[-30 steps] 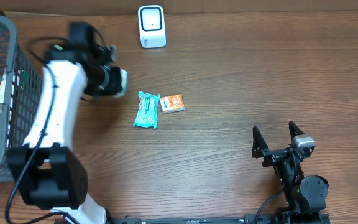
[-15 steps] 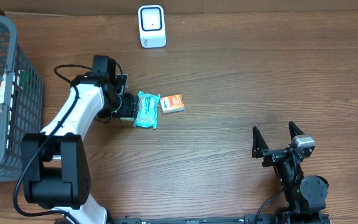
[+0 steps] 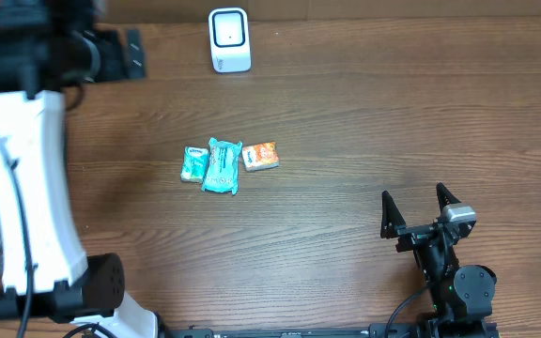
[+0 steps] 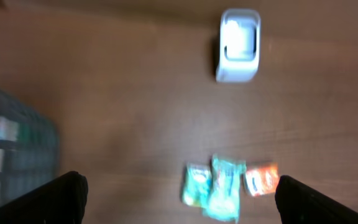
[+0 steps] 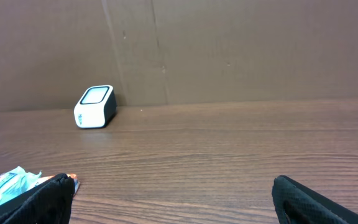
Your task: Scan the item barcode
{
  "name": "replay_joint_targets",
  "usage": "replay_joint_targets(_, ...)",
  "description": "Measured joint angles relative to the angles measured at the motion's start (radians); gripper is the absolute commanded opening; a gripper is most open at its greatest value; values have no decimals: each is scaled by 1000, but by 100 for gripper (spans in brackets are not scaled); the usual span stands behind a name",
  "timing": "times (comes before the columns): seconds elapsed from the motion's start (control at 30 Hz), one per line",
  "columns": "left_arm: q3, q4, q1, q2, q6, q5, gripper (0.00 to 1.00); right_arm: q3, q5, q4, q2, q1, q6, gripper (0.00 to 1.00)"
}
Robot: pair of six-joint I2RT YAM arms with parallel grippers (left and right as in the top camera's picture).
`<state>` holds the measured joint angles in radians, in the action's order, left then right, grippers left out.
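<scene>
A brown wooden table (image 3: pixel 364 122) fills the scene. A gray basket (image 4: pixel 33 146) with mesh sides sits on it at the left edge, and looks blurry here. A brown cardboard wall (image 5: pixel 229 50) stands along the far side of the table.

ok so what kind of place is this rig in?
Probably a mock shop checkout on a lab bench: a white barcode scanner, a grey shopping basket of packaged goods, and three small packets on a wood-grain table.
</scene>
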<state>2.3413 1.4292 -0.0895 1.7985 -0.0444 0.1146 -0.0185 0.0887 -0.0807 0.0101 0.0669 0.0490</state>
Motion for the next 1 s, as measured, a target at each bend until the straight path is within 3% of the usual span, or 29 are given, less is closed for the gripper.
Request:
replay_joint_targets(0.2, 209, 35, -53, -32, 28, -142, 88, 0, 0, -1, 0, 0, 0, 100)
replay_joint_targets(0.3, 216, 38, -134, -25, -37, -333, 89, 0, 0, -1, 0, 0, 0, 100)
replay_joint_targets(0.47, 216, 37, -283, 36, -160, -515, 96, 0, 0, -1, 0, 0, 0, 100)
replay_joint_targets(0.67, 208, 84, -454, 162, -219, -520, 94, 0, 0, -1, 0, 0, 0, 100)
replay_joint_targets(0.8, 143, 87, -516, 233, -227, -494, 82, 0, 0, -1, 0, 0, 0, 100)
replay_joint_targets(1.0, -68, 16, -561, 352, -200, -477, 86, 0, 0, 0, 0, 0, 0, 100)
